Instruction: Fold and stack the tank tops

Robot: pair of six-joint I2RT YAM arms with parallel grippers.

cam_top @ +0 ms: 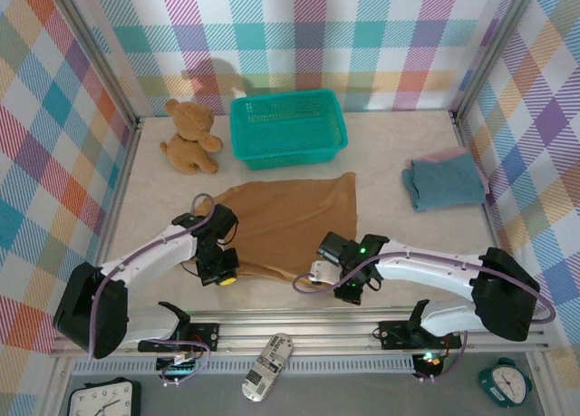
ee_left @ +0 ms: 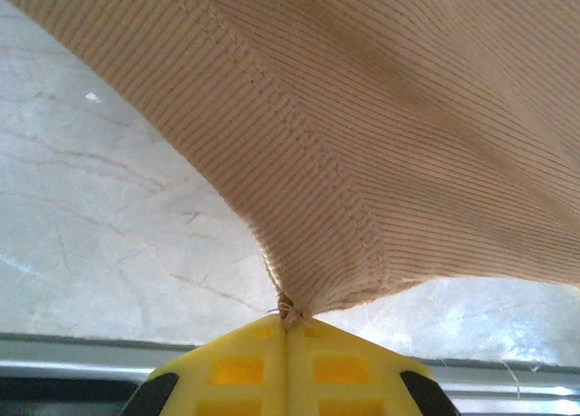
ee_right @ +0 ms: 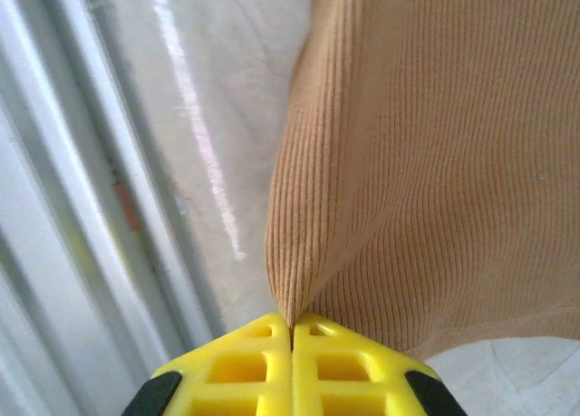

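Observation:
The ochre brown tank top (cam_top: 285, 218) lies spread on the pale table in the middle. My left gripper (cam_top: 225, 277) is shut on its near left corner; the left wrist view has the ribbed cloth (ee_left: 381, 144) pinched at a hemmed corner between the yellow fingers (ee_left: 236, 371). My right gripper (cam_top: 319, 273) is shut on the near right edge, and a fold of the ribbed cloth (ee_right: 426, 162) rises from its closed fingers (ee_right: 335, 371). A folded slate blue tank top (cam_top: 444, 181) rests on a pink one (cam_top: 450, 152) at the right.
A teal mesh basket (cam_top: 286, 127) stands at the back centre, with a brown teddy bear (cam_top: 190, 136) to its left. The metal rail (cam_top: 299, 330) runs along the near table edge. Plaid walls close in the table on three sides.

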